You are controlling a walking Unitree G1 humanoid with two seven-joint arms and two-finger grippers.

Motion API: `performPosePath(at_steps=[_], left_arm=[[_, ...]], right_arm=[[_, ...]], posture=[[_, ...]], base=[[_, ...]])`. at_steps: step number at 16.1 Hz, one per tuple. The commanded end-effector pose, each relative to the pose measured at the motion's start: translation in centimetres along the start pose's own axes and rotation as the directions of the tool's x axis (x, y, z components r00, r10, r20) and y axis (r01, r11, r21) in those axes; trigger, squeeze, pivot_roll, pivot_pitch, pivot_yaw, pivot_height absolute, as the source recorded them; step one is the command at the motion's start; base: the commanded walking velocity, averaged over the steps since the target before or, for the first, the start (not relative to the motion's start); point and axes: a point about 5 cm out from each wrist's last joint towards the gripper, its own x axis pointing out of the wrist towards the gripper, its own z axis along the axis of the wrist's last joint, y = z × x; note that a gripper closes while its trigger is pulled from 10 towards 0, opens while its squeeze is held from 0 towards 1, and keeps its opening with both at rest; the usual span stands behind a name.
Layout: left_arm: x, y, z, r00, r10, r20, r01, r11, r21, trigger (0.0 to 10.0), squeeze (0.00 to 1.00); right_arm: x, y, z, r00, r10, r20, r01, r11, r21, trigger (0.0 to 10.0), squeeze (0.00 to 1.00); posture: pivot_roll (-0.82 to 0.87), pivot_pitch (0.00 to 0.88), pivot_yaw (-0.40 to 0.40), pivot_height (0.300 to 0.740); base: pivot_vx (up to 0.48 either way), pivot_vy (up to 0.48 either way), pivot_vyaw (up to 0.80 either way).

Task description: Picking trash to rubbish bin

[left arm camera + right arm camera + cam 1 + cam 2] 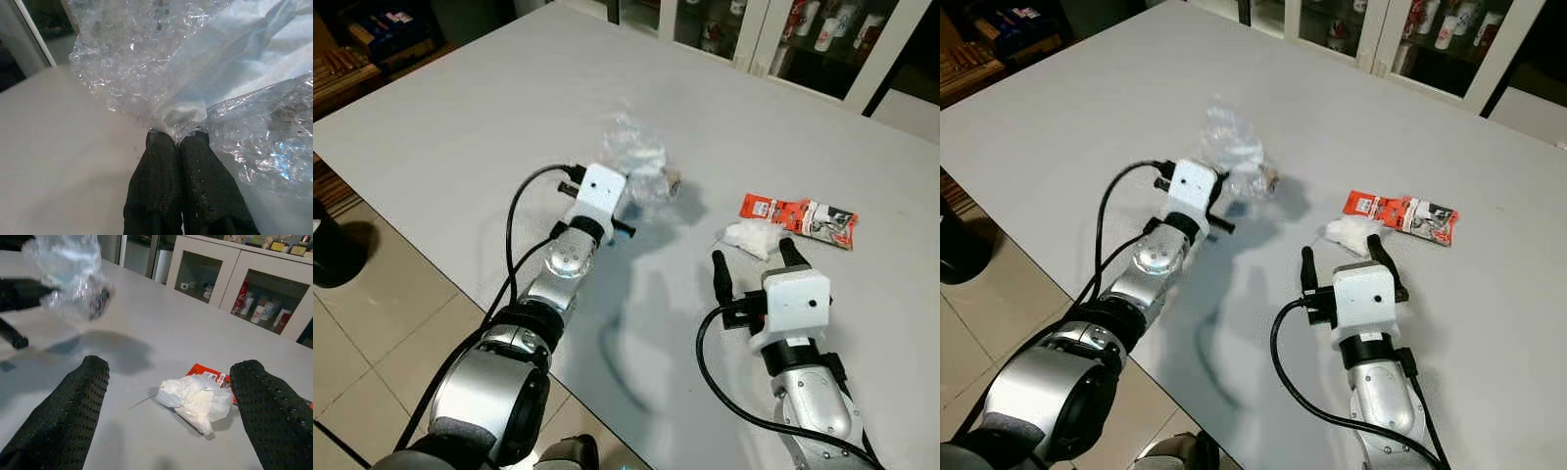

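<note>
**Left tool grips the plastic bag, right tool spread before the tissue**

We see our left tool (178, 139) pinched tight on a crumpled clear plastic bag (634, 157), its two black fingers pressed together around a twisted bit of the film. The bag appears lifted off the grey desk (460, 127), with its shadow falling on the surface beside it. Our right tool (168, 377) is spread wide, holding nothing, its fingers (73, 411) standing either side of a crumpled white tissue (195, 399) that lies on the desk just ahead. Touching the far side of the tissue is a flat red and white wrapper (798, 218), lying on the desk. Beyond the desk's far edge stands a white cabinet (230, 279) with glass doors and bottles inside. To our left, tiled floor (372, 333) runs under the desk's edge.
</note>
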Motion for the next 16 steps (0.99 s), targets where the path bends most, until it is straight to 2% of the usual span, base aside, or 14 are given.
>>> performPosePath(at_steps=[1,5,7,12,16], left_arm=[[-0.2,0.4,0.2,0.999,0.034,0.030,-0.034,0.999,-0.017,0.0,0.00],[-0.7,1.1,0.7,0.994,0.062,0.094,-0.059,0.998,-0.033,0.0,0.00],[-1.3,1.3,0.3,0.994,0.059,0.093,-0.055,0.998,-0.036,0.0,0.00],[-3.4,0.7,-1.3,0.998,0.019,0.058,-0.015,0.998,-0.058,0.0,0.00],[-4.4,1.8,-1.4,0.999,0.033,0.038,-0.031,0.998,-0.056,0.0,0.00]], right_arm=[[0.0,0.0,0.0,1.000,0.007,0.001,-0.007,1.000,0.000,10.0,0.00],[0.2,-0.1,0.0,1.000,0.011,0.008,-0.011,1.000,-0.004,10.0,0.00],[0.2,-0.2,0.0,1.000,0.011,0.011,-0.011,1.000,-0.005,10.0,0.00],[0.8,-0.4,0.2,0.999,0.019,0.031,-0.019,1.000,-0.001,10.0,0.00],[1.1,-0.3,0.1,0.999,0.039,0.032,-0.040,0.999,0.009,10.0,0.00]], posture=[[-0.01,0.153,0.048,0.740],[0.00,0.144,0.048,0.740],[0.01,0.138,0.047,0.740],[0.02,0.121,0.040,0.740],[0.06,0.121,0.020,0.740]], base=[[0.000,0.000,0.00],[0.000,0.000,0.00],[0.000,0.000,0.00],[0.000,0.000,0.00],[0.000,0.000,0.00]])
